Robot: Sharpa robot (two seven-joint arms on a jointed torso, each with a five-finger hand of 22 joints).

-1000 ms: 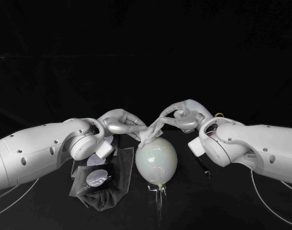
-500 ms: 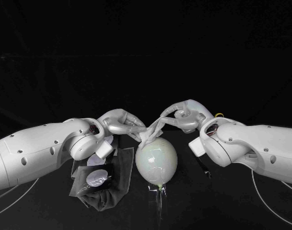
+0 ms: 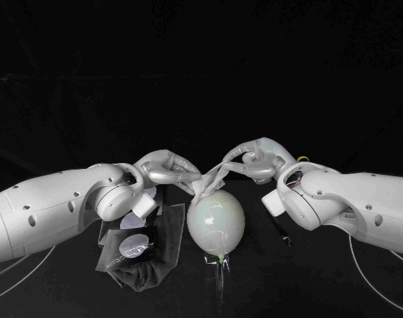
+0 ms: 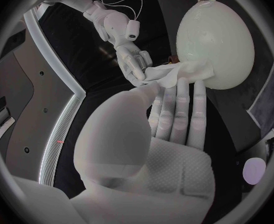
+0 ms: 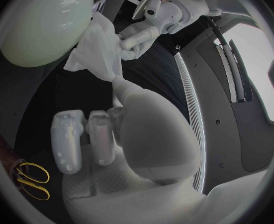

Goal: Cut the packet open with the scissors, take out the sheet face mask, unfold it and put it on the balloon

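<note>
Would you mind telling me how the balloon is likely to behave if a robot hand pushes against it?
The balloon looks light for its size, an inflated glossy egg shape, so a nudge could roll or shift it. Its smooth skin seems slippery, so the sheet mask, held bunched between the left robot hand and right robot hand, might slide off.

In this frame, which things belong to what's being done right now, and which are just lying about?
In use: mask, held by left hand and right hand; balloon.
Lying about: packet; scissors.
</note>
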